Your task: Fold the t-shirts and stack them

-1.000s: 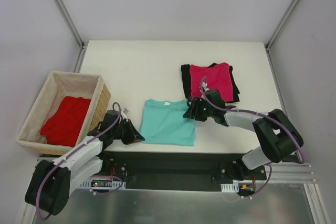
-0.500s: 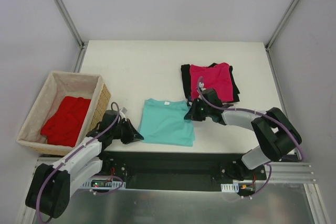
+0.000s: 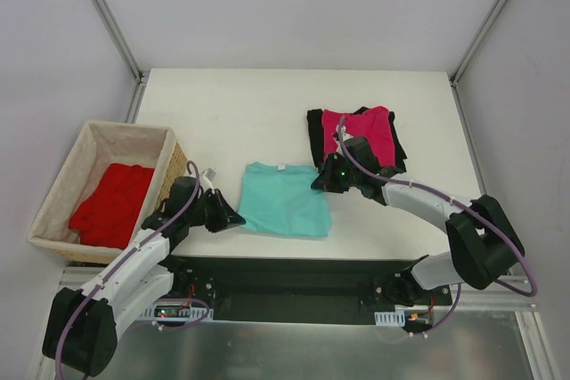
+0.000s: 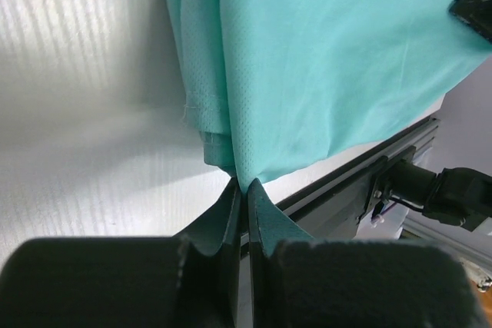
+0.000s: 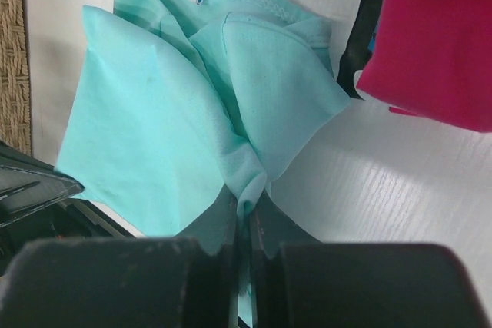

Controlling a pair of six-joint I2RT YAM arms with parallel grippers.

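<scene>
I'm pinching the teal-green t-shirt (image 3: 283,202) from both sides. The left end effector (image 4: 240,193) is pressed together on the shirt's near-left corner. The right end effector (image 5: 244,207) is clamping a bunched fold on its right side. The shirt is lying part-folded close to the near edge of the desk (image 3: 232,104), about midway along it, with its collar toward the far edge. The magenta-pink t-shirt (image 3: 361,133) is sitting on the black t-shirt (image 3: 314,131), right of centre and just beyond my right end effector. The bright red t-shirt (image 3: 114,202) is lying in the wicker basket (image 3: 174,166) by the left edge.

I'm seeing three risks. The left grip is catching only a thin tip of cloth, so a quick pull could strip it out. Uneven travel between the arms could twist the fold open. And with the right arm this near the stack, a wide swing could drag the black shirt askew.
</scene>
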